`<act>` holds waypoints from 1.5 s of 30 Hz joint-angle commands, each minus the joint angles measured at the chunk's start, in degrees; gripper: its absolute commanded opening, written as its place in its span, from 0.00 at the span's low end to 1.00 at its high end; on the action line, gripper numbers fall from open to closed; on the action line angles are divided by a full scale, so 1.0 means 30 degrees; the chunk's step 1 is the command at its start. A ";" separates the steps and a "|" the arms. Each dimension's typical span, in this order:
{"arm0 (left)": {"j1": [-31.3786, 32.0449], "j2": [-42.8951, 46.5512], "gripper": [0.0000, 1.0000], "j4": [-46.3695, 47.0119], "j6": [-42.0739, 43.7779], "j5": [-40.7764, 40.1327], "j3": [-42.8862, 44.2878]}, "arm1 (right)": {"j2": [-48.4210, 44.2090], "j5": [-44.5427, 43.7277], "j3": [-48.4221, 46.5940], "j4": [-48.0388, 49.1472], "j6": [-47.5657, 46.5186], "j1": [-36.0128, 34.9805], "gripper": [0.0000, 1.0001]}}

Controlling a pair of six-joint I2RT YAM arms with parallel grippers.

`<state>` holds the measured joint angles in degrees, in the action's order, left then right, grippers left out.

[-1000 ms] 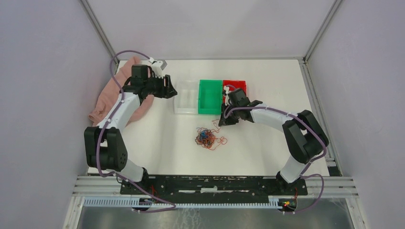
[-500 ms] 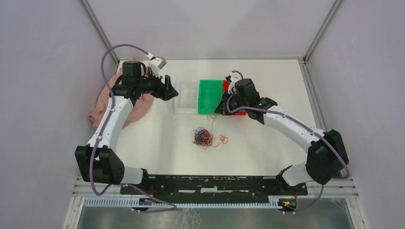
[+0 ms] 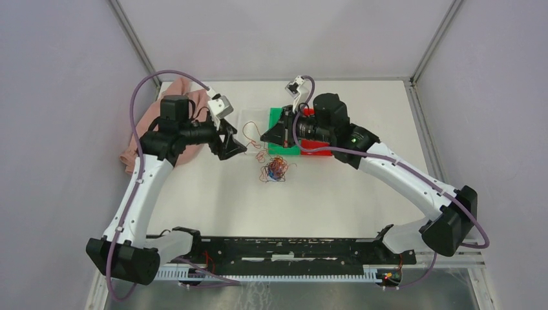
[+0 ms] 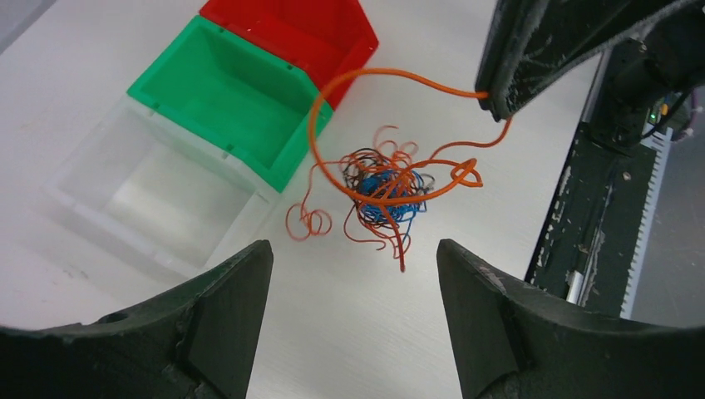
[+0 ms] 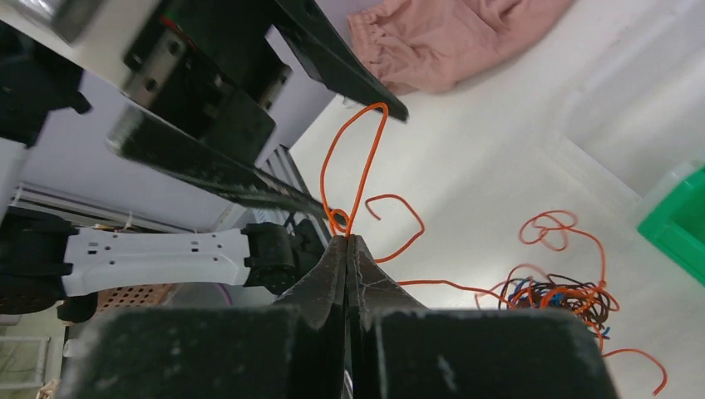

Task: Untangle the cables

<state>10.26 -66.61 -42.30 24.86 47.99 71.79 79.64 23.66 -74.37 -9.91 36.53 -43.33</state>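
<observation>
A pink cloth (image 3: 129, 154) lies crumpled at about 10 o'clock on the white table (image 3: 336, 200). The left gripper (image 4: 353, 258) hovers above the table with its fingers spread wide, grasping nothing. Through the gap, its wrist camera looks down on the cables (image 4: 384, 187), a small snarl of orange, blue and dark strands near the table's middle. A clear bin (image 4: 150, 191) stands at 11 o'clock from the snarl in the top view. A single orange wire (image 4: 374, 71) rises out of the tangle in a broad arc and ends in the right gripper (image 5: 347, 243), whose fingers are pressed tight together on it, just beside a small loop. A further loop of that wire arches up close to one left fingertip; whether they touch cannot be told. The right gripper is off the table at 12 o'clock of the tangle, facing the left one. A green bin (image 4: 224, 91) touches the clear bin's right side, and a red bin (image 4: 291, 25) sits against the green one at its 3 o'clock.
</observation>
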 commanded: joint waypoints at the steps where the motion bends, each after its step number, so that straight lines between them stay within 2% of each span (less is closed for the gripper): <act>1: 0.1136 0.1529 0.80 -0.0349 0.1140 0.1326 -0.1351 | 0.0108 0.0543 -0.1608 0.1736 0.0516 -0.0577 0.00; 4: 0.1783 0.2635 0.80 0.0906 0.0352 0.1248 -0.2780 | 0.0078 0.0315 -0.1704 0.2215 0.0847 -0.0835 0.00; 9: 0.2656 0.3787 0.77 0.4405 -0.2756 0.1881 -0.4555 | 0.0138 -0.0174 -0.1548 0.3134 0.1356 -0.1318 0.00; 14: 0.3156 0.4187 0.64 0.7565 -0.5581 0.1551 -0.6041 | 0.0390 -0.0207 -0.1660 0.3813 0.1857 -0.1841 0.00; 18: 0.3171 0.4497 0.46 0.8993 -0.6446 0.1381 -0.6644 | 0.0404 -0.0326 -0.1489 0.4172 0.2131 -0.2181 0.00; 23: 0.3173 0.4478 0.08 0.9062 -0.6687 0.1901 -0.6435 | 0.0232 -0.0531 -0.1272 0.4461 0.2265 -0.2363 0.00; 25: 0.3171 0.4528 0.03 0.9071 -0.7128 0.2105 -0.6288 | 0.0139 -0.0584 -0.1173 0.4519 0.2225 -0.2372 0.01; 27: 0.3171 0.4615 0.03 0.9289 -0.7622 0.2329 -0.6215 | -0.0067 -0.0763 -0.0928 0.4532 0.2143 -0.2355 0.12; 29: 0.3170 0.4731 0.03 0.9746 -0.8170 0.2355 -0.6128 | -0.0420 -0.0984 -0.0512 0.4417 0.1894 -0.2372 0.37; 31: 0.3171 0.4784 0.03 1.0007 -0.8496 0.2265 -0.5975 | -0.1069 -0.1415 0.0100 0.4235 0.1244 -0.2363 0.56; 33: 0.3171 0.4800 0.03 1.0049 -0.8753 0.2278 -0.5833 | -0.2049 -0.2330 0.1224 0.4609 0.0344 -0.2342 0.79; 34: 0.3171 0.4760 0.03 1.0065 -0.8844 0.2244 -0.5759 | -0.2598 -0.2728 0.2035 0.5159 -0.0018 -0.2343 0.86; 37: 0.3171 0.4644 0.03 1.0353 -0.9400 0.2220 -0.5411 | -0.4310 -0.3936 0.4408 0.6099 -0.1971 -0.2343 0.98; 40: 0.3171 0.4417 0.03 1.0712 -1.0209 0.2234 -0.4898 | -0.5285 -0.4227 0.5461 0.5491 -0.3676 -0.2343 0.99; 45: 0.3169 0.4288 0.03 1.1579 -1.1463 0.2408 -0.4315 | -0.5046 -0.3181 0.5841 0.5151 -0.4877 -0.2341 1.00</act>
<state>19.64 -53.84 -12.97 -3.81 53.10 55.35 64.29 13.21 -57.28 3.22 27.62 -50.15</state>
